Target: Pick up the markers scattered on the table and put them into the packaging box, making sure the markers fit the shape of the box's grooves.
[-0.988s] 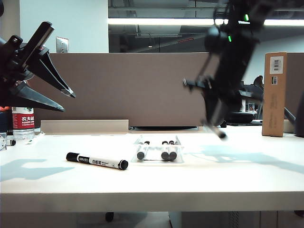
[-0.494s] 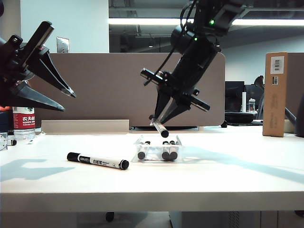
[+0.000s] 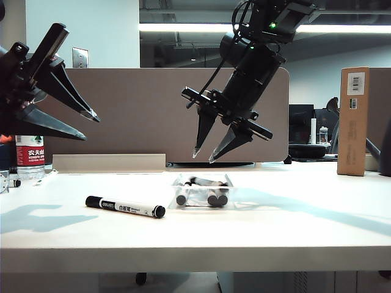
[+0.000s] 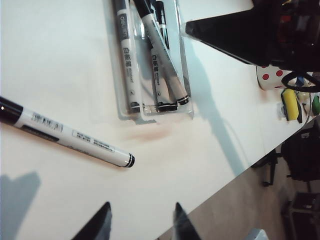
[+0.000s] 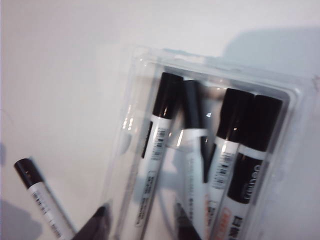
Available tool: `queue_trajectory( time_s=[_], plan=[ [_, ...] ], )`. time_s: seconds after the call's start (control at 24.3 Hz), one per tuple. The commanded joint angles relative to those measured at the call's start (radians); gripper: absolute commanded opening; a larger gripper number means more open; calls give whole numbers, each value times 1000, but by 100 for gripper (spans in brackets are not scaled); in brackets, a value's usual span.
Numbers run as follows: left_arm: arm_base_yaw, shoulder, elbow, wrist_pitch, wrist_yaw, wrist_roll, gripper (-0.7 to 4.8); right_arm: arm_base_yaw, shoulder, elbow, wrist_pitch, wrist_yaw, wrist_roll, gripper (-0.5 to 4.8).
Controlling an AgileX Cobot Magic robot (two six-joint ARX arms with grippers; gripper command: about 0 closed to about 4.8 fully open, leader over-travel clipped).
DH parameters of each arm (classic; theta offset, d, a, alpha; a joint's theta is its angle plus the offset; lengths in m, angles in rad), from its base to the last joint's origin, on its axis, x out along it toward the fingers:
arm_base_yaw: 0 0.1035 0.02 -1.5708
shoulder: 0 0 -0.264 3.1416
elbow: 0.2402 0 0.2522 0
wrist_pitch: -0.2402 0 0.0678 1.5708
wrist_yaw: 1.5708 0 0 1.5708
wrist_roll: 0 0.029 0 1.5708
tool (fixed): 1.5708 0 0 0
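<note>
Brown cardboard box (image 3: 354,121) at right, water bottle (image 3: 29,157) at left, polka-dot cup (image 4: 272,78)

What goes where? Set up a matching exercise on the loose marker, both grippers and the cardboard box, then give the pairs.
1 loose marker
2 right gripper
3 left gripper
4 cardboard box

a open, above the packaging box
b lying on the table, left of the packaging box
c standing upright, far right
d open, raised at far left

Pairs: 1-b, 2-a, 3-d, 4-c
</note>
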Motion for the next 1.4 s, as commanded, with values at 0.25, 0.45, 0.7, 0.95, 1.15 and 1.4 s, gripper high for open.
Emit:
queue_trajectory(
  time_s=[0.25, 0.45, 0.7, 0.95, 1.15, 1.4],
  plan=[
    [-1, -3, 2, -211, -200, 335, 164, 151, -10, 4, -34, -227, -225, 162],
    [1, -4, 2, -338, -347, 369, 180, 243, -7, 4, -28, 16, -374, 162],
    [1, -4, 2, -440, -493, 391, 131, 282, 28, 4, -29, 74, -441, 163],
    [1, -9, 2, -447, -419, 394, -5, 293, 85, 4, -5, 84, -446, 163],
    [1, -34, 2, -418, -416, 395, -5, 294, 119, 4, -11, 84, -444, 162],
    [1, -35, 2, -402, -353, 395, -5, 299, 127, 4, -13, 125, -444, 81]
  ],
)
